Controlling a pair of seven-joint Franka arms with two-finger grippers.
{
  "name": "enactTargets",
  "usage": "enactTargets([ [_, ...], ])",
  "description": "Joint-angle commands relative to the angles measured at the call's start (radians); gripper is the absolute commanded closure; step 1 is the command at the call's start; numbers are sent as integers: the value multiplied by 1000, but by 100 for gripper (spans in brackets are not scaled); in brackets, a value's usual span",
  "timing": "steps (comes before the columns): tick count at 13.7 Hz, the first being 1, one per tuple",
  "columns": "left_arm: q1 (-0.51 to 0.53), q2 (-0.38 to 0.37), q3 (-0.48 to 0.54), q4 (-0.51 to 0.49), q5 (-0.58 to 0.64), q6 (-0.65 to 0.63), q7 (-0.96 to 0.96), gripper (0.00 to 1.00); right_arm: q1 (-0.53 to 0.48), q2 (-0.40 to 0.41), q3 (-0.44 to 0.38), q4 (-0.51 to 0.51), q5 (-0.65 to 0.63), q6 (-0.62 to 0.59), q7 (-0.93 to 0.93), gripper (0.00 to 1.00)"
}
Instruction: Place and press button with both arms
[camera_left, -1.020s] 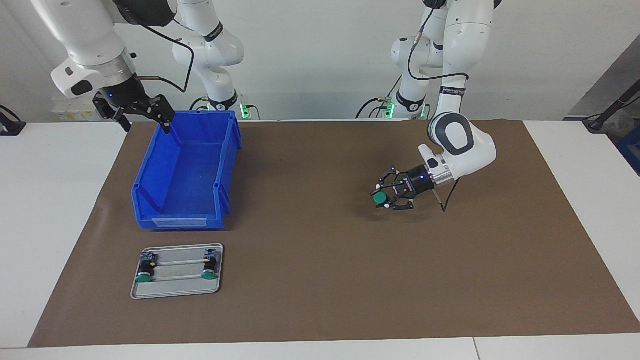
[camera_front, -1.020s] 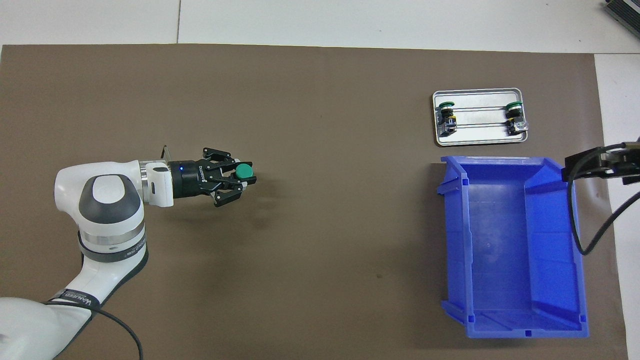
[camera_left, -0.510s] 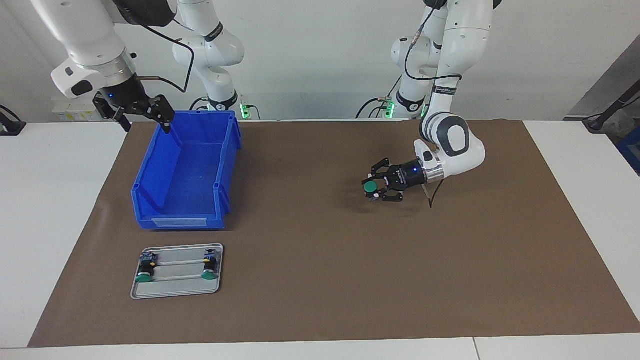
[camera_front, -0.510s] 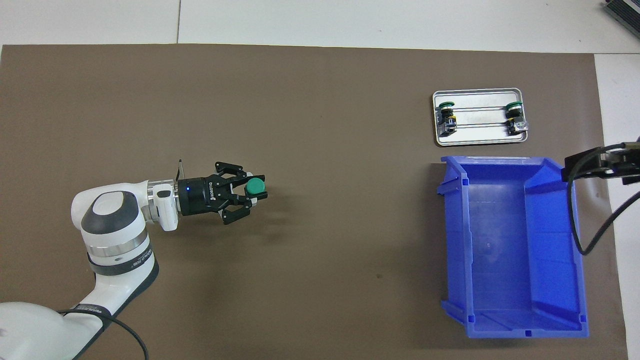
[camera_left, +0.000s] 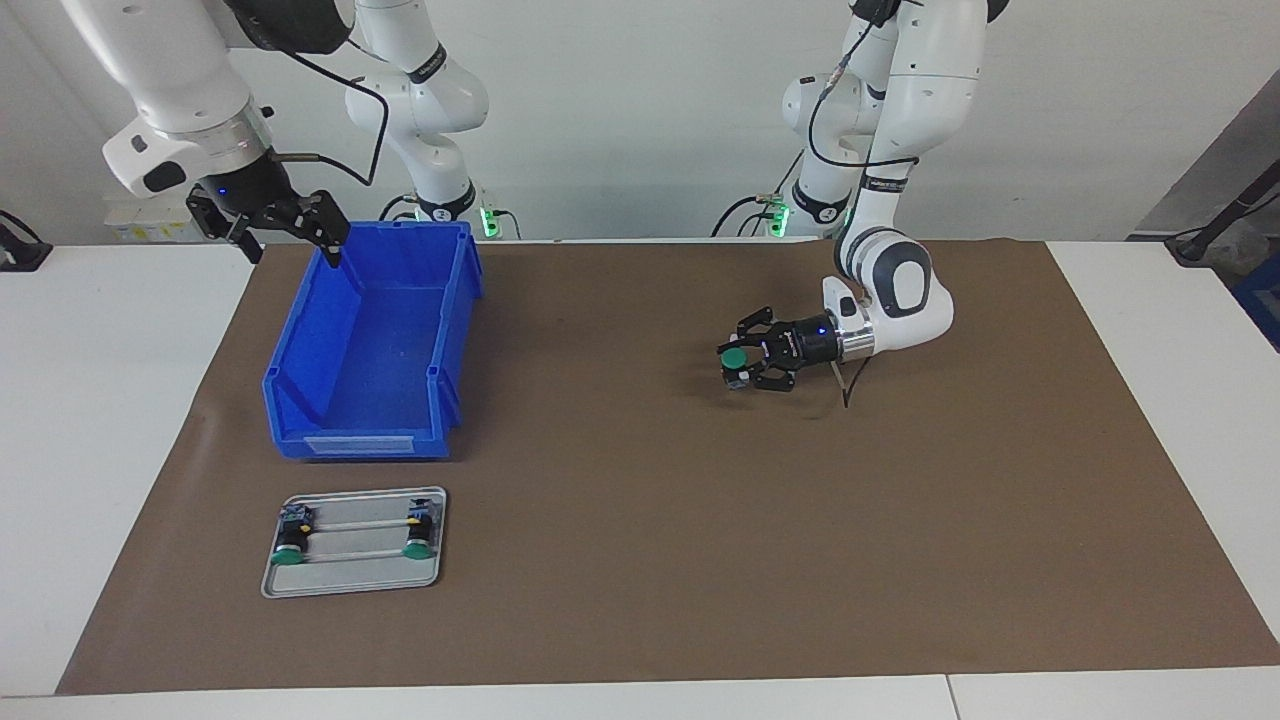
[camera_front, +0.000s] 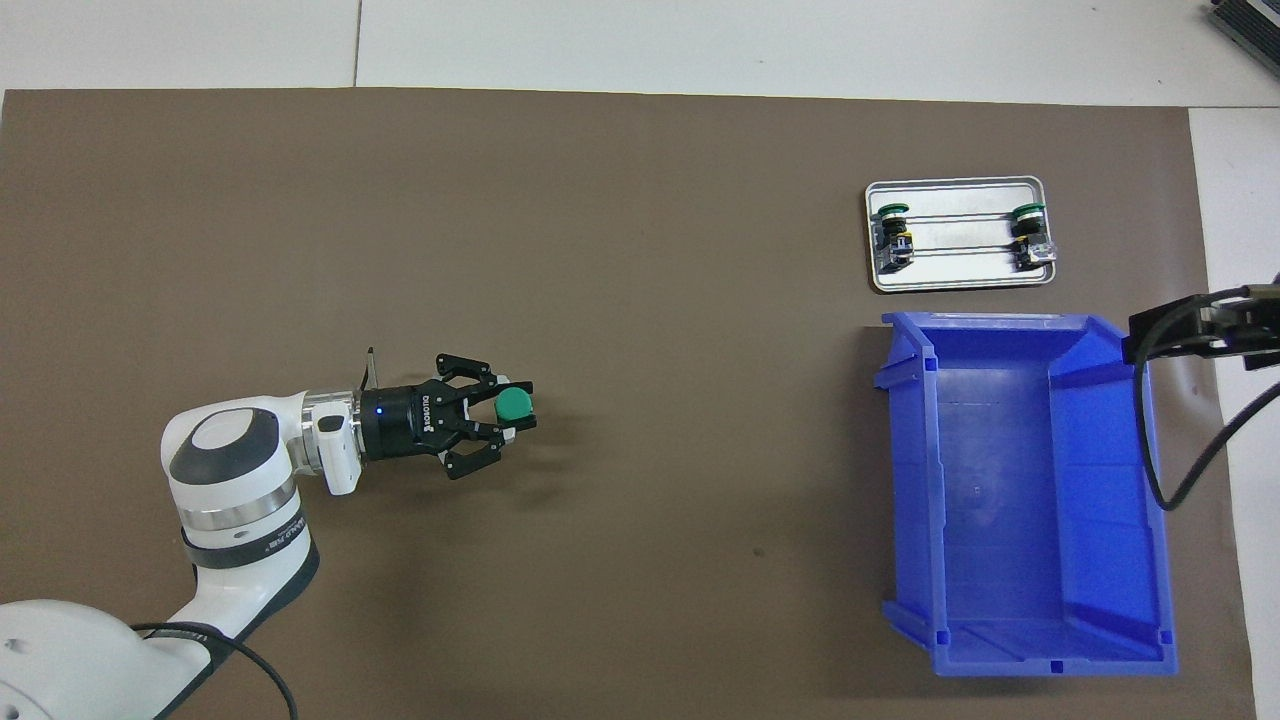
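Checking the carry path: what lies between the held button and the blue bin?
Only bare brown mat between button and blue bin, clearest in the overhead view.

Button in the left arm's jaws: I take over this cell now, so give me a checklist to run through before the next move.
1. Button gripped by left gripper: ok.
2. Green cap visible, uncovered: ok.
3. Brown mat below the button bare: ok.
4. Right gripper open, waiting over blue bin rim: ok.
5. Two buttons lying in metal tray: ok.
6. Grip firmness: cannot tell.
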Motion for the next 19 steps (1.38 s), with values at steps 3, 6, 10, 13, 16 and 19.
enactTargets([
  [3,51,52,-2,-8,-32,-118,131,68,-11,-24,5,-24,-4,-3,-7,0],
  [6,48,58,-2,-27,-32,-127,183,68,-11,-24,5,-26,-4,-3,-7,0],
  [10,37,71,-2,-44,-32,-119,258,68,-11,-24,5,-24,-4,-3,-7,0],
  [13,41,96,-2,-50,-29,-135,301,71,-11,-24,5,-26,-4,-3,-7,0],
  [16,37,117,-2,-44,-29,-138,307,70,-11,-24,5,-26,-4,-3,-7,0],
  [19,39,121,-1,-44,-26,-153,315,69,-11,-24,5,-26,-4,-3,-7,0],
])
